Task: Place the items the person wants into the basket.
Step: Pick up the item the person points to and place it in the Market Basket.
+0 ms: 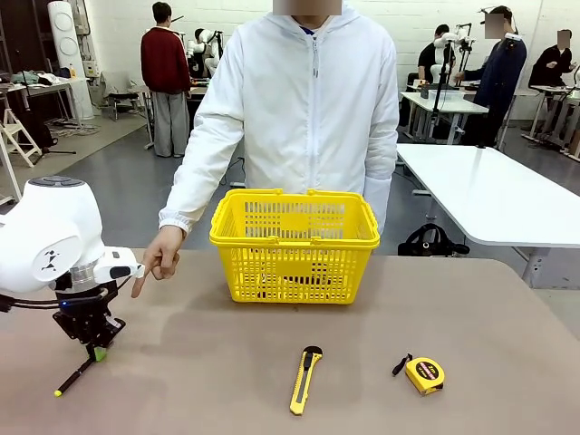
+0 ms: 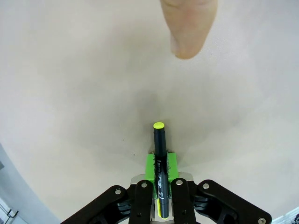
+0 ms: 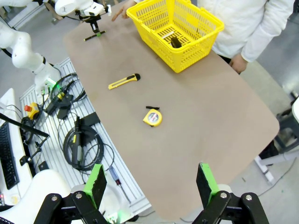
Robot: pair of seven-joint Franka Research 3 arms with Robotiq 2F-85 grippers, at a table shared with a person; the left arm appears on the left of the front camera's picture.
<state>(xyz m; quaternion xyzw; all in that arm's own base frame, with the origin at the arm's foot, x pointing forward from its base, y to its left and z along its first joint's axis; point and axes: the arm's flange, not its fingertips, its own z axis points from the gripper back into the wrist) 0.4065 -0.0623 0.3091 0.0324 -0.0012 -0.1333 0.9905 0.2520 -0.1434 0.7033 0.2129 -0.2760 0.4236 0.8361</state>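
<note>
At lower left, the left gripper is clamping the black pen under the person's pointing hand, basket transfer remaining, while the right gripper is gaping wide.

No readable text, label, brand, number or sign found in any view; marks on tape measure face and on utility knife too small to be made out; thin print along black pen body blurred, not legible
</note>
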